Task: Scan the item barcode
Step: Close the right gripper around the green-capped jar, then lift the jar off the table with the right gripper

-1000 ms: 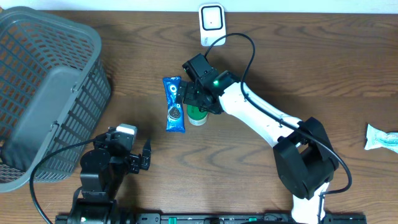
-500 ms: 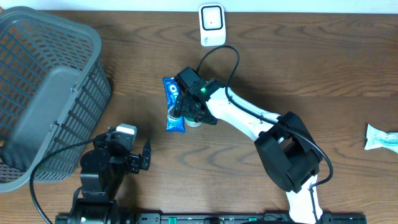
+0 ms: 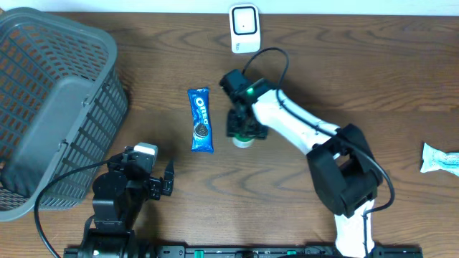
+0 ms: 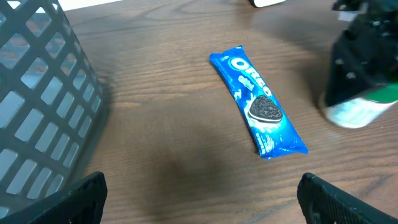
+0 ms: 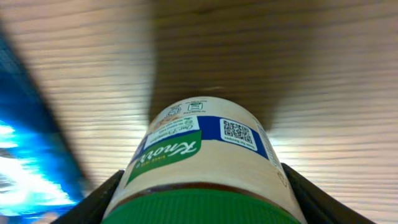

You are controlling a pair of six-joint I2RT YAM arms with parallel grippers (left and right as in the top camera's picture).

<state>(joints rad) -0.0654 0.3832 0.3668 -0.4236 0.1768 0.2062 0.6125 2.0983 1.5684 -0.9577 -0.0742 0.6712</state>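
Even bright light; right wrist view blurred, probably motion; shadow behind jar (image 5: 205, 155).

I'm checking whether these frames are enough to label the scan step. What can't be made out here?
- Knorr jar: overhead, the right gripper covers most of it, hiding its label.
- Grip on the jar's lid: right wrist, the bottom edge cuts off any contact.
- Oreo pack: right wrist, a blue blur.
- White packet: overhead, cut by the right edge; print too small.

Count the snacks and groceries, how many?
3: the Oreo pack mid-table, the Knorr jar beside it under the right tool, a pale packet at the right edge. The basket may hide more.
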